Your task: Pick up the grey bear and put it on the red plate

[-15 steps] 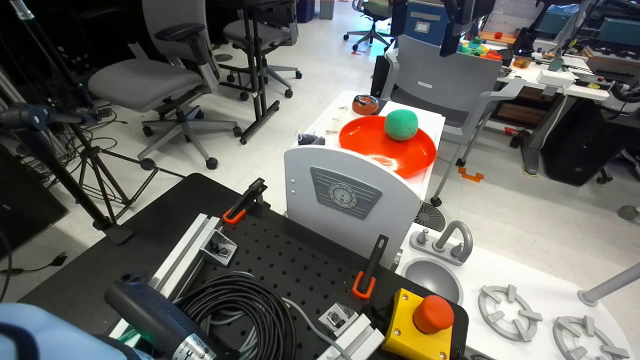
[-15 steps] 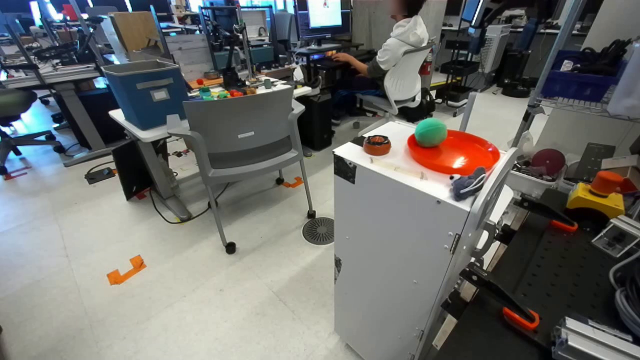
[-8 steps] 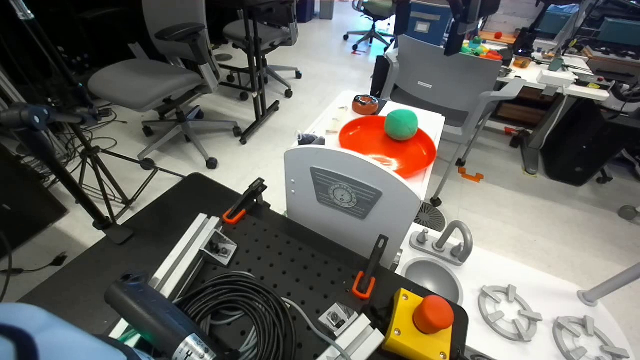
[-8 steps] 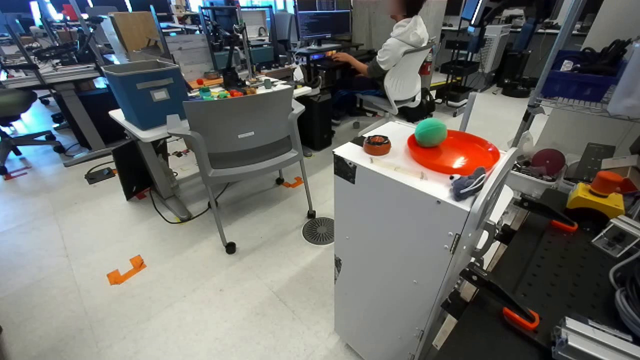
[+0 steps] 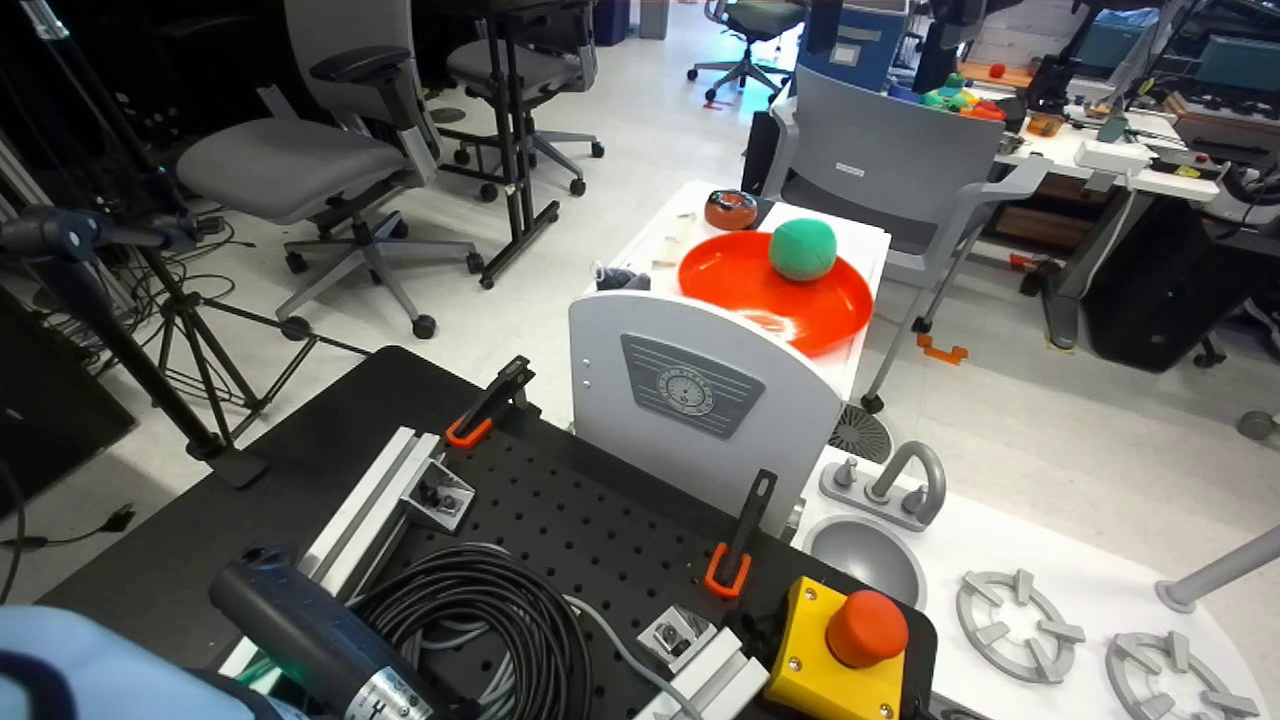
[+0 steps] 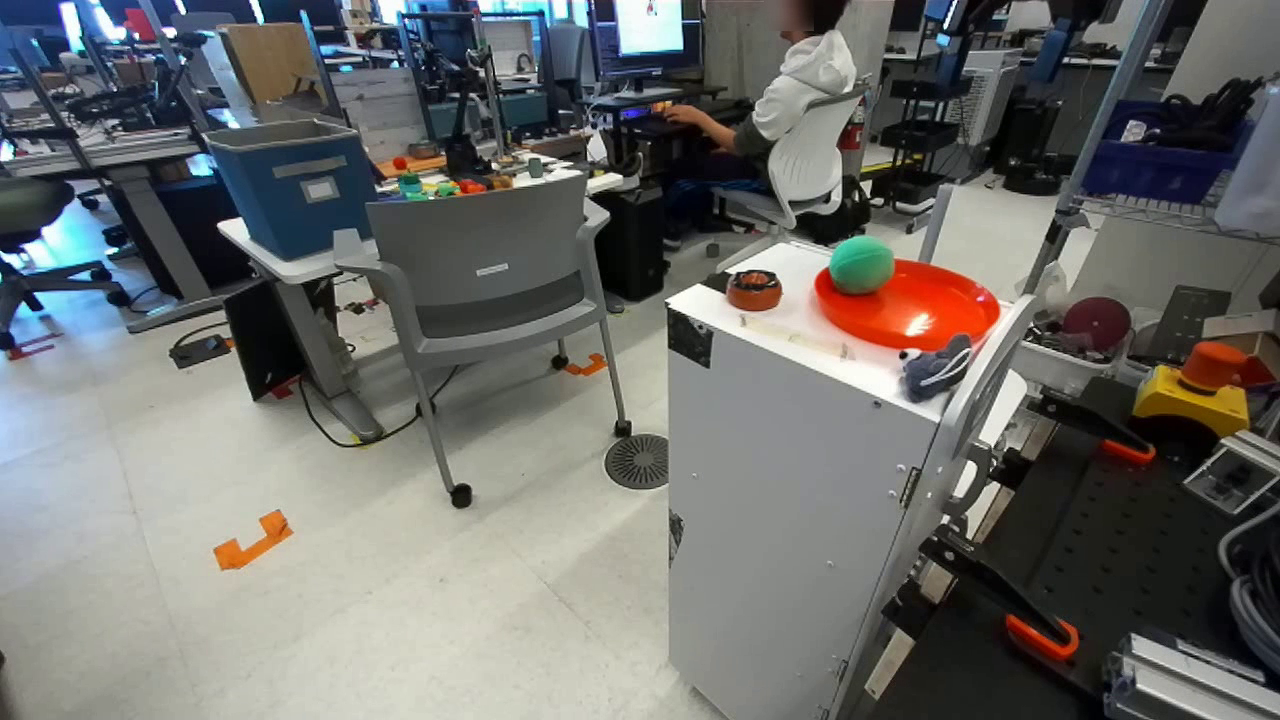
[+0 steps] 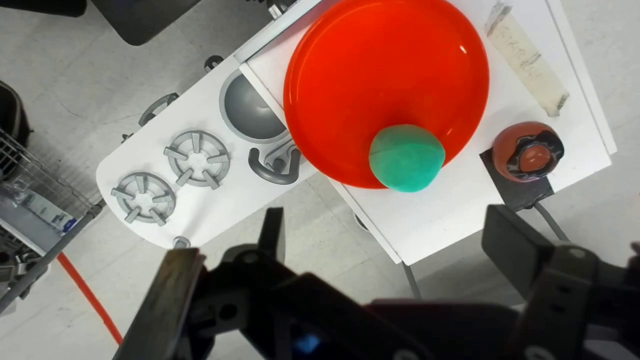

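The grey bear (image 5: 622, 279) lies on the white cabinet top, partly hidden behind the upright panel; it shows more fully in an exterior view (image 6: 937, 370). It is out of the wrist view. The red plate (image 7: 385, 65) lies flat beside it and also shows in both exterior views (image 5: 725, 265) (image 6: 925, 312). The green ball (image 7: 406, 158) rests on the plate's edge. My gripper (image 7: 385, 220) is open with nothing between its fingers, high above the cabinet's far end. It also shows at the top of both exterior views (image 5: 875, 70) (image 6: 997, 78), apart from everything.
A reddish-brown round thing (image 7: 527, 151) sits at the cabinet corner. The upright grey-white panel (image 5: 700, 390) borders the cabinet top beside the bear. A toy sink (image 7: 252, 107) and burners (image 7: 196, 157) lie lower. A grey chair (image 6: 485, 265) stands near the cabinet.
My gripper has moved a little to the right and up in an exterior view, rising slightly, farther from the bear. The bear, plate and ball have not moved.
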`<state>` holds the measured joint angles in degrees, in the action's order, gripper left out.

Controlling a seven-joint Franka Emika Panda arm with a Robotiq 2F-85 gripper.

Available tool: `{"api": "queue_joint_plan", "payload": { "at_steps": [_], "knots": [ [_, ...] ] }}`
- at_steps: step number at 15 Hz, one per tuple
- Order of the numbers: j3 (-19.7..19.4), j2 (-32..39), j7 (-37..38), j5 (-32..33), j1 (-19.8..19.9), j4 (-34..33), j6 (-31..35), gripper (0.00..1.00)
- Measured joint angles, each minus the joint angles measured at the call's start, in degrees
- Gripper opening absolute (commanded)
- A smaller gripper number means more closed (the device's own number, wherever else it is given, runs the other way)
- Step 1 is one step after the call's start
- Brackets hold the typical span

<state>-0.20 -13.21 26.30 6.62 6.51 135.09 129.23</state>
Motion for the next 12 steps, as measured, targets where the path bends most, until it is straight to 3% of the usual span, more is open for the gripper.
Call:
{"api": "queue_joint_plan", "payload": {
  "at_steps": [12],
  "knots": [
    [2.2, -3.2, -8.7, -1.9, -6.5, 6.3, 0.1, 1.00]
  ]
}}
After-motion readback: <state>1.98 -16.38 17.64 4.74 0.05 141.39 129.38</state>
